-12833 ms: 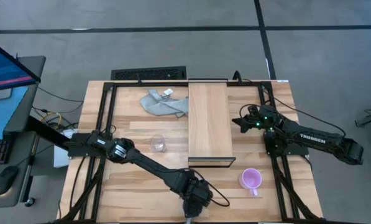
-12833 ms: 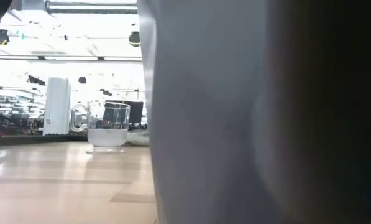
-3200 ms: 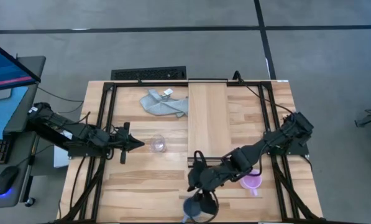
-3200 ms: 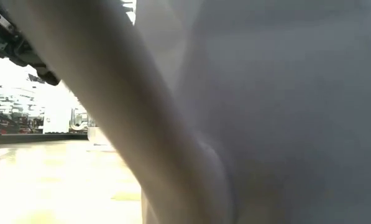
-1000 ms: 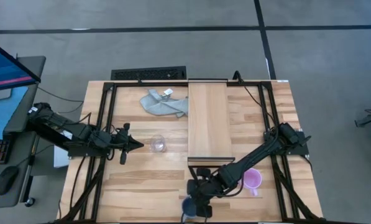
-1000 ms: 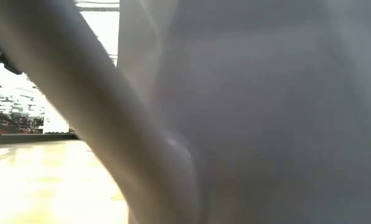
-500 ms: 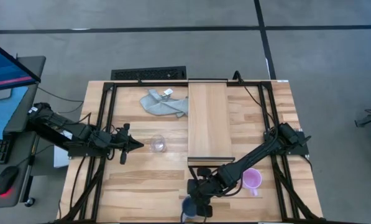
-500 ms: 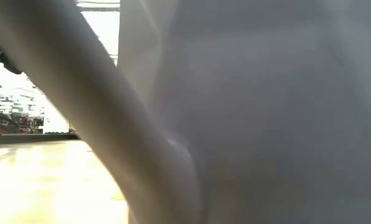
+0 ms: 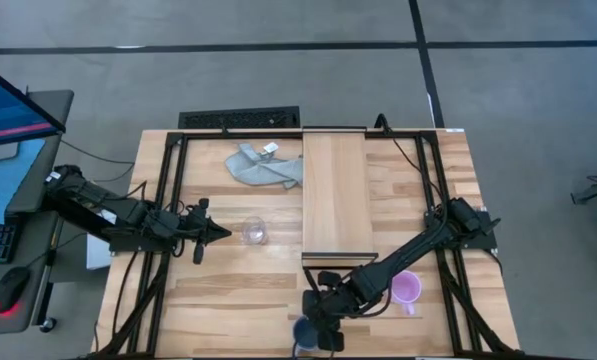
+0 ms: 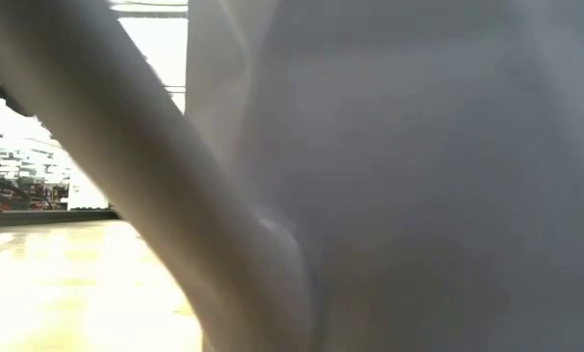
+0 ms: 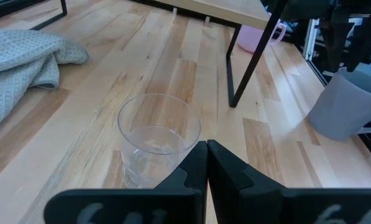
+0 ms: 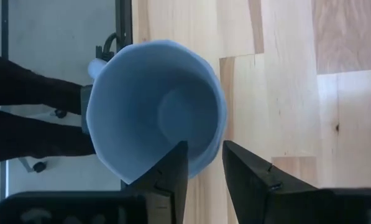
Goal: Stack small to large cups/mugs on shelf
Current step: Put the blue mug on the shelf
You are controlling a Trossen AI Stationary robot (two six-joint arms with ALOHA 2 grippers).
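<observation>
The blue-grey mug [image 9: 300,338] is at the table's near edge, in the middle, and it fills the low view [image 10: 419,176]. My right gripper [image 9: 316,333] is over it and part open. The pink-purple mug [image 9: 405,289] stands on the tabletop to the right of it. The clear glass cup [image 9: 254,231] stands upright on the tabletop, left of the shelf [image 9: 338,195]. My left gripper [image 9: 224,233] is shut and empty, pointing at the glass cup from its left, close beside it [image 11: 205,155]. My right gripper is astride the blue-grey mug's wall at the rim [image 12: 205,160], not yet shut on it, one finger [image 12: 169,171] inside the mug and one [image 12: 247,174] outside. The fingers come from above, pointing down. The mug sits tilted in the left wrist view [image 11: 347,106]; whether its base is on the table I cannot tell.
A grey cloth [image 9: 265,165] lies at the far side of the table, left of the shelf. The shelf's dark metal leg [image 11: 253,59] stands between the glass cup and the mugs. The blue-grey mug reaches past the table's near edge [image 12: 126,37].
</observation>
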